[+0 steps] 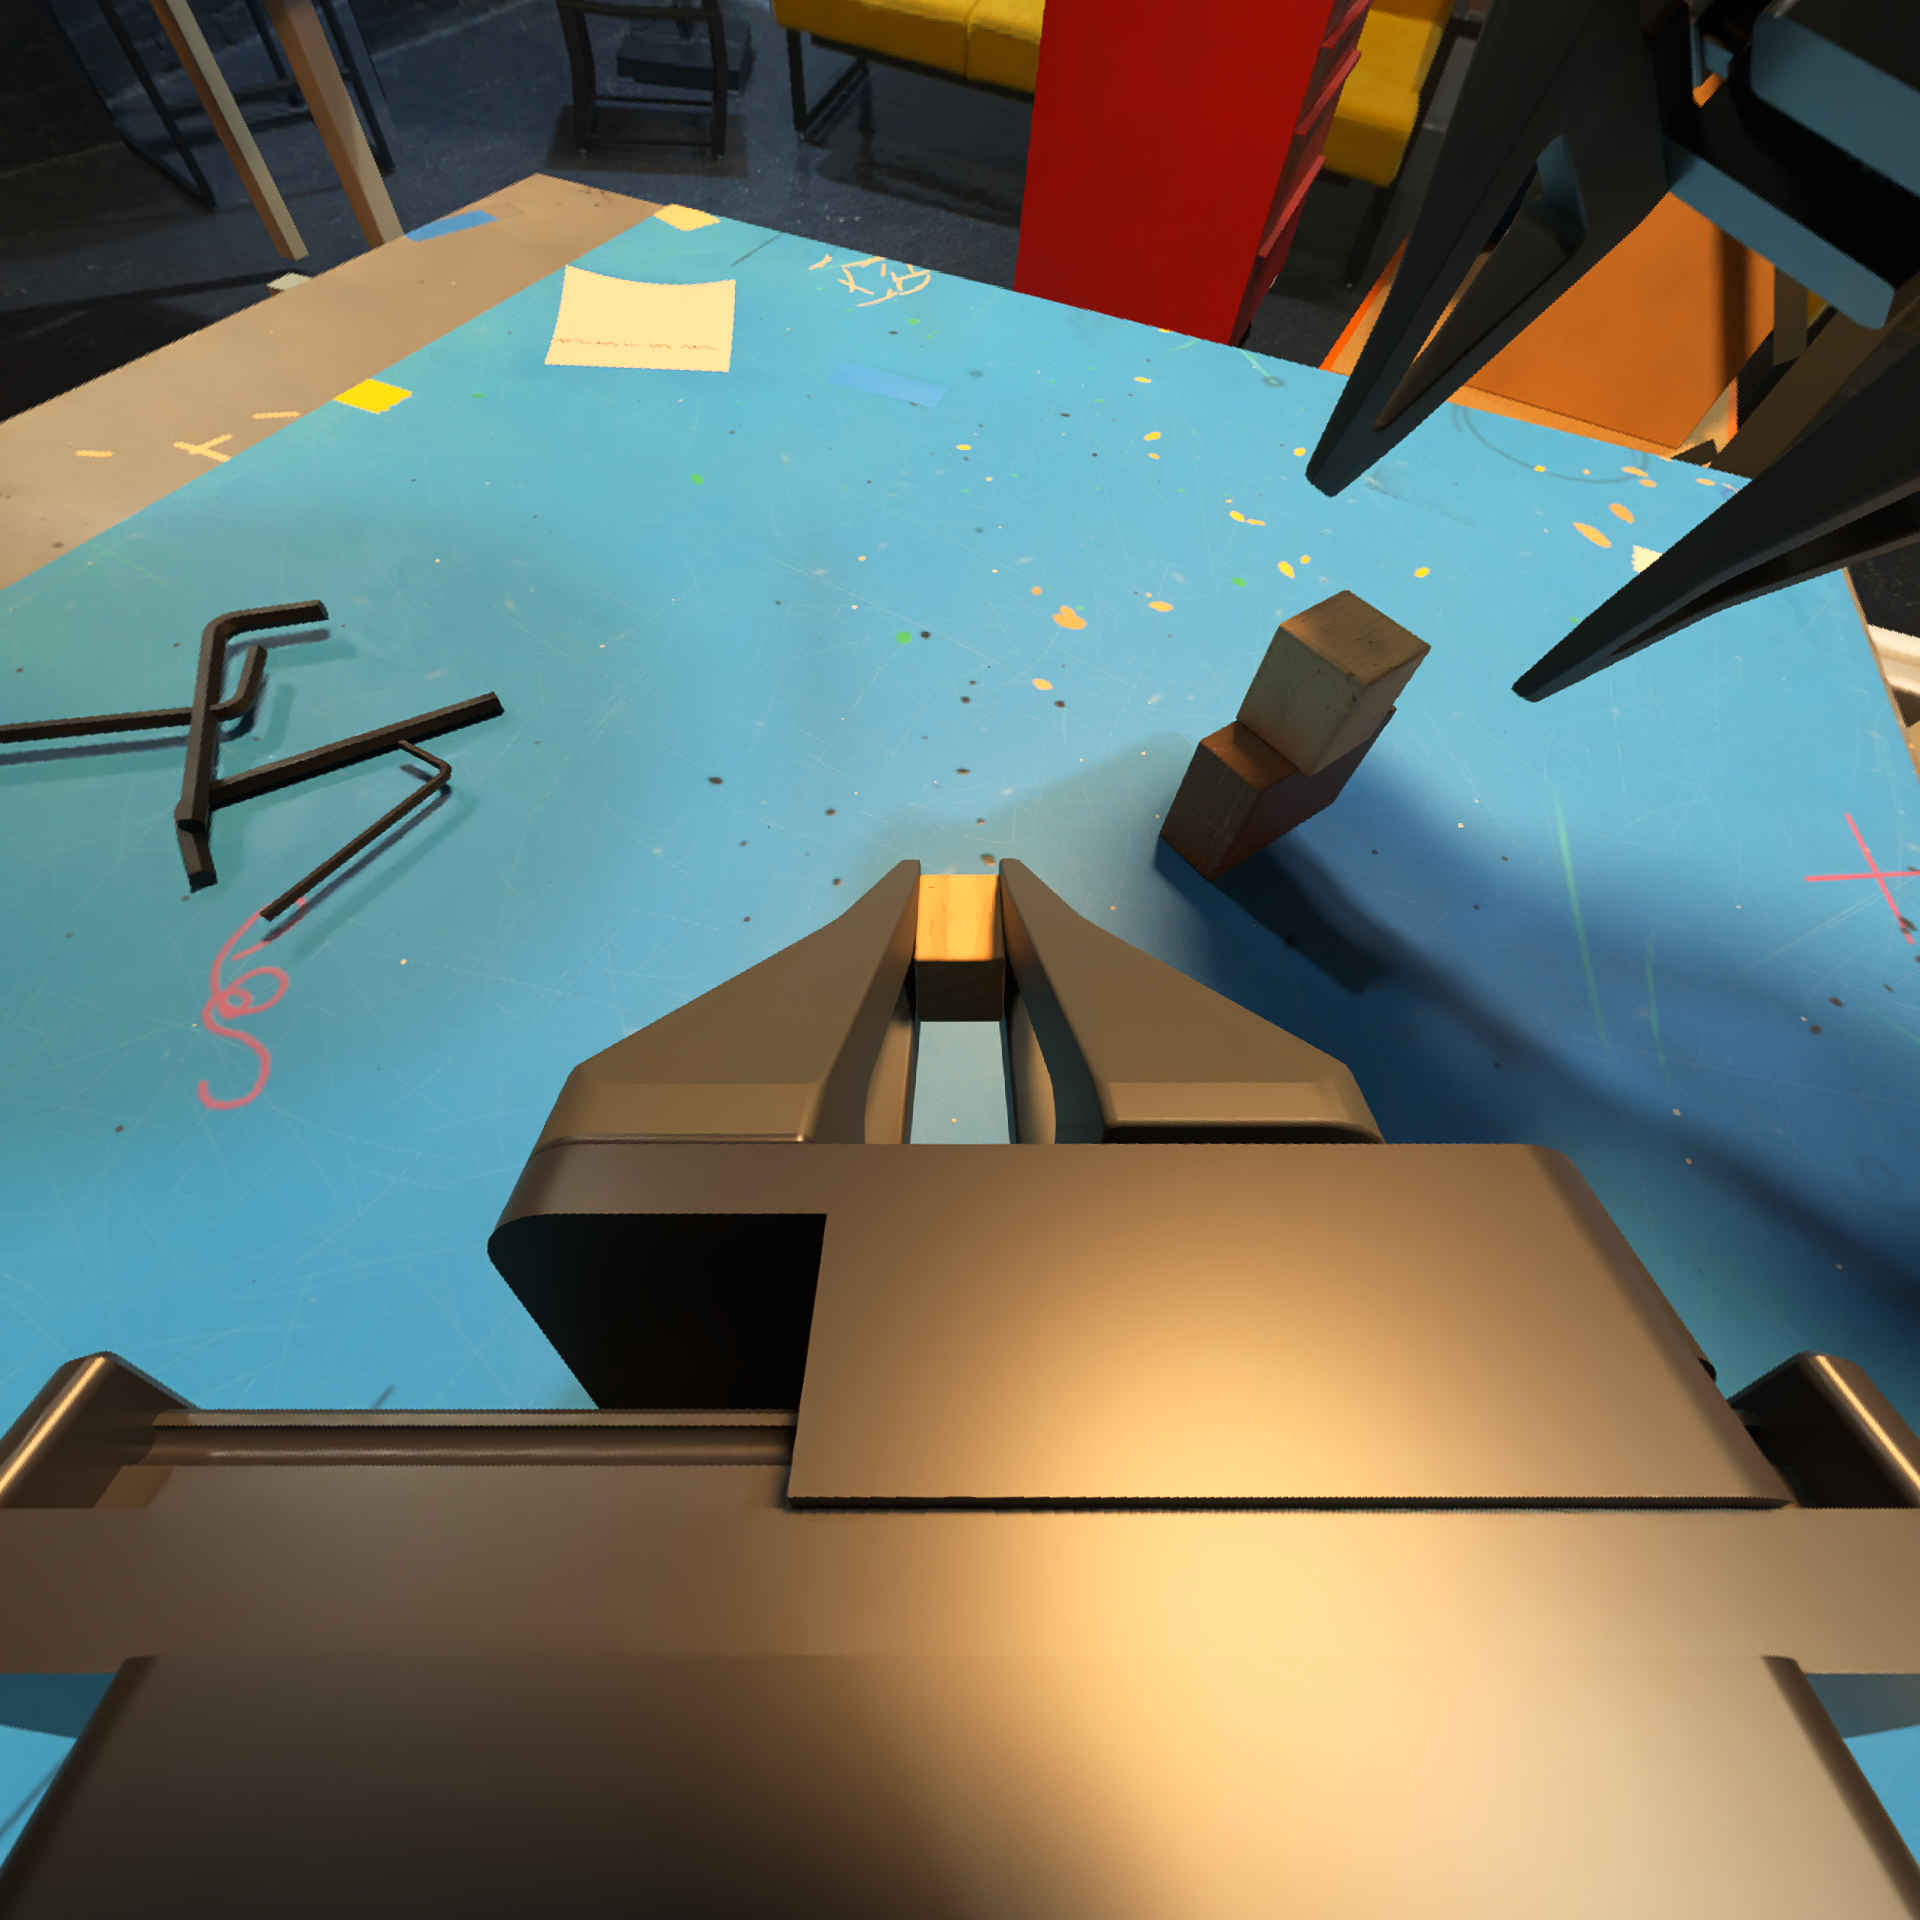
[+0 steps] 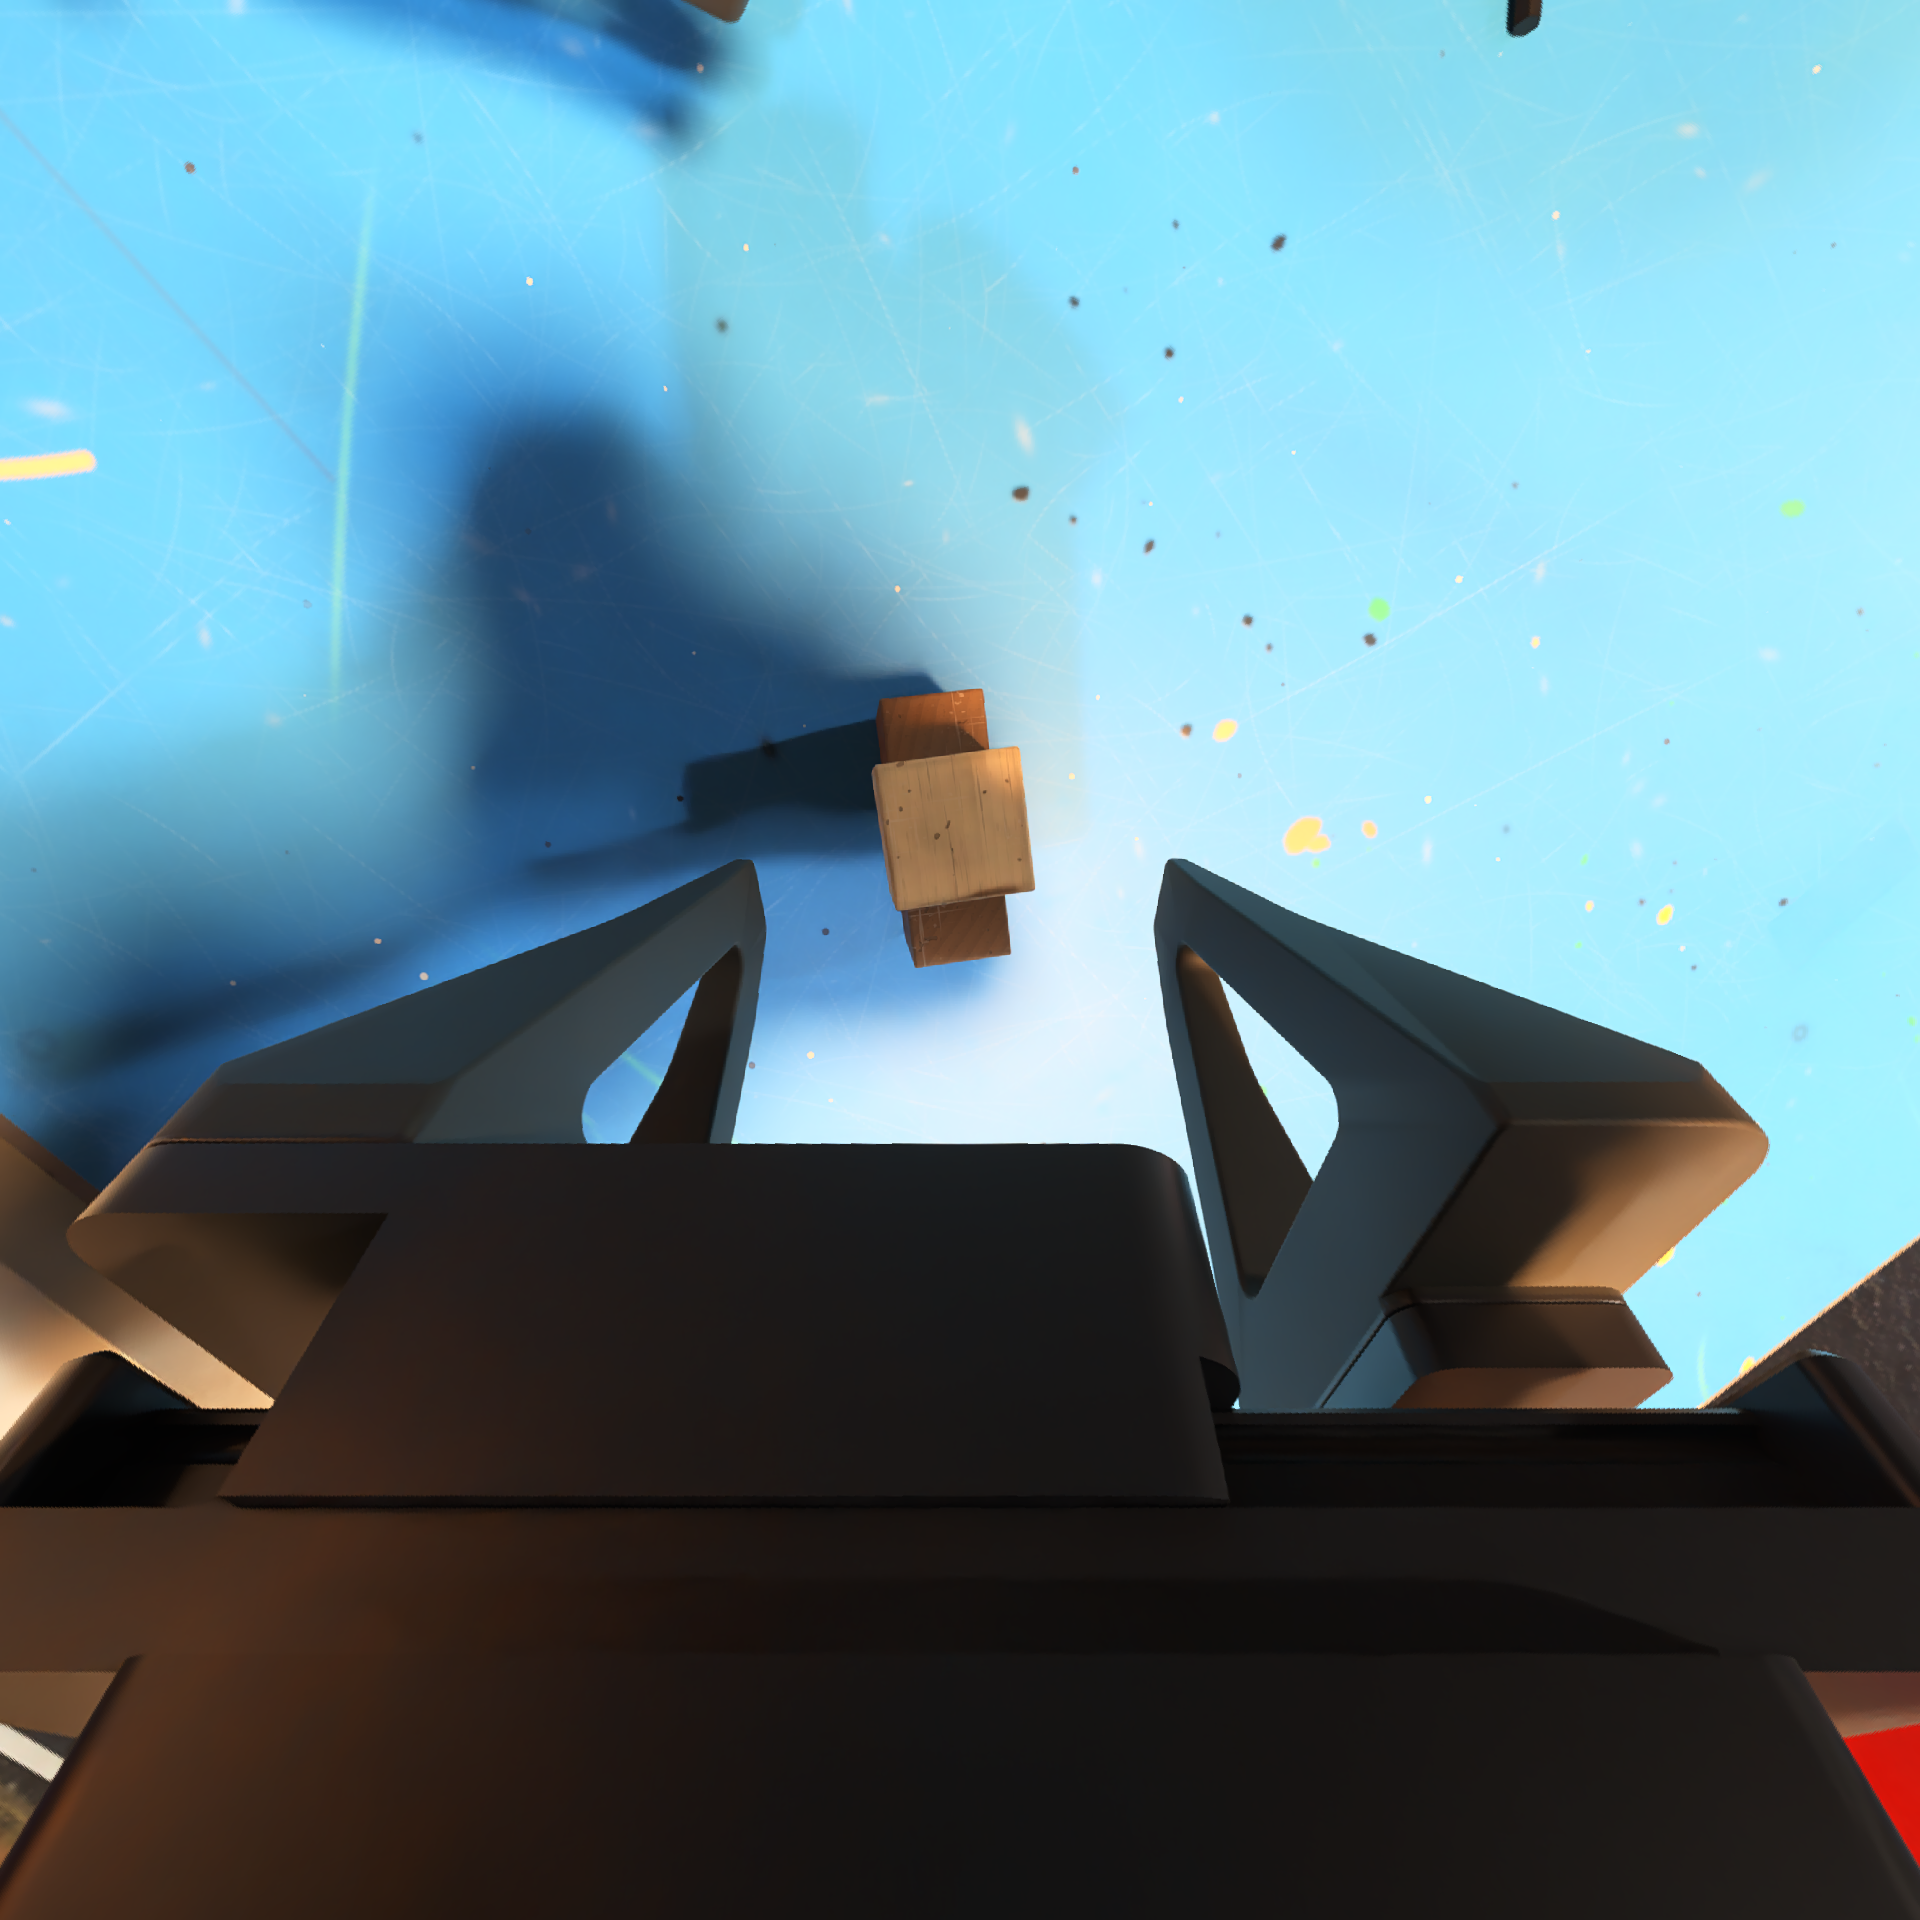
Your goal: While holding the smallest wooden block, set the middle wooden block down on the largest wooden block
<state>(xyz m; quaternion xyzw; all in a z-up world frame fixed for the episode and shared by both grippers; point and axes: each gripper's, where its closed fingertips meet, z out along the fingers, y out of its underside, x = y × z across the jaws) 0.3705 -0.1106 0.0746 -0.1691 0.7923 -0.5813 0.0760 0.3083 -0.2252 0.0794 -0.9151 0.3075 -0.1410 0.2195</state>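
My left gripper [image 1: 958, 868] is shut on the smallest wooden block [image 1: 956, 940] and holds it above the blue table [image 1: 727, 644]. To its right, the pale middle wooden block [image 1: 1330, 681] rests on top of the darker largest wooden block [image 1: 1236, 795], which lies on the table. In the right wrist view the middle block [image 2: 953, 826] sits across the largest block [image 2: 930, 722], seen from above. My right gripper [image 2: 958, 868] is open and empty, high above the stack. Its dark fingers [image 1: 1434, 343] also show at the upper right of the left wrist view.
Several dark hex keys [image 1: 260, 748] lie on the table at the left. A pale paper sheet [image 1: 641, 317] lies near the far edge. A red box [image 1: 1153, 156] and an orange box [image 1: 1600, 322] stand beyond the table's far edge.
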